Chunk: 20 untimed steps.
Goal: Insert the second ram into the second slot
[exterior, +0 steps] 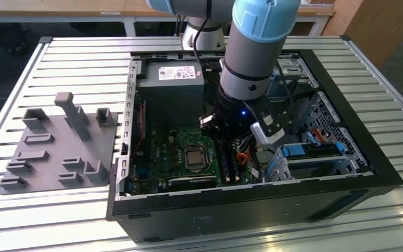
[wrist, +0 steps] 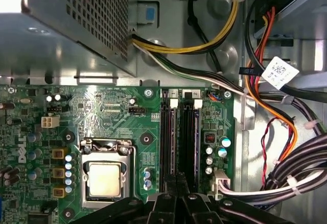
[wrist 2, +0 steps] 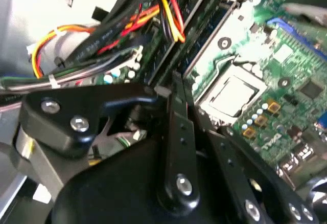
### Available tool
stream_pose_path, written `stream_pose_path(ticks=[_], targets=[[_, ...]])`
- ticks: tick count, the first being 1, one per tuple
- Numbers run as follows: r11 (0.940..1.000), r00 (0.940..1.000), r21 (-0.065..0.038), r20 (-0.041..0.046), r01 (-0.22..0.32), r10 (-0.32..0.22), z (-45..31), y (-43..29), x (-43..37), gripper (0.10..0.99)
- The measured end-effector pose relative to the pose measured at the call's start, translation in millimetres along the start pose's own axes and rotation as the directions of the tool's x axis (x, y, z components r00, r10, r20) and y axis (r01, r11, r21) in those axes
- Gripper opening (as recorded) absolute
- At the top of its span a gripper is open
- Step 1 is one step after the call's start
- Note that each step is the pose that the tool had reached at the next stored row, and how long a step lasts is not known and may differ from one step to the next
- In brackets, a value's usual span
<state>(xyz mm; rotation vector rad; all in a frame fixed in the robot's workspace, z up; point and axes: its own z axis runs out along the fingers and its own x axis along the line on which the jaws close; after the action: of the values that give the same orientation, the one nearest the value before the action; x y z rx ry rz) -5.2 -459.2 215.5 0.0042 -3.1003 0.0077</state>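
Note:
My gripper [wrist: 177, 179] is low inside the open computer case [exterior: 257, 212], its two black fingers drawn together over the middle of the memory slots. Two long dark slots lie side by side on the green motherboard [wrist: 127, 127], one [wrist: 169, 142] nearer the processor socket, the other [wrist: 191, 142] beside it. A thin dark stick, seen edge-on, seems to run from the fingertips along the slot; I take it for the second ram, but cannot tell whether the fingers pinch it. In the second wrist view the gripper [wrist 2: 176, 81] ends at that same strip. In the exterior view the gripper [exterior: 233, 139] is sunk among cables.
The processor socket [wrist: 104, 178] lies just beside the slots. The grey power supply [exterior: 170, 79] sits behind them. Bundles of coloured cables [wrist: 265, 81] crowd the other side of the slots. A grey holder block [exterior: 54, 152] stands on the slatted table at the exterior view's left.

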Motion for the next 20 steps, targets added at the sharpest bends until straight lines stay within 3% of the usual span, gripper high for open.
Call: stream_pose_path(ticks=[3, 10, 20], targets=[[1.0000, 1.0000, -0.004, 0.0014, 0.002, -0.002, -5.2, 0.4, 0.1, 0.122], [1.0000, 1.0000, -0.001, 0.0003, 0.004, -0.004, -36.0, -0.2, 2.1, 0.122], [1.0000, 1.0000, -0.001, -0.0004, 0.005, -0.005, -52.1, -0.3, 2.9, 0.122]])
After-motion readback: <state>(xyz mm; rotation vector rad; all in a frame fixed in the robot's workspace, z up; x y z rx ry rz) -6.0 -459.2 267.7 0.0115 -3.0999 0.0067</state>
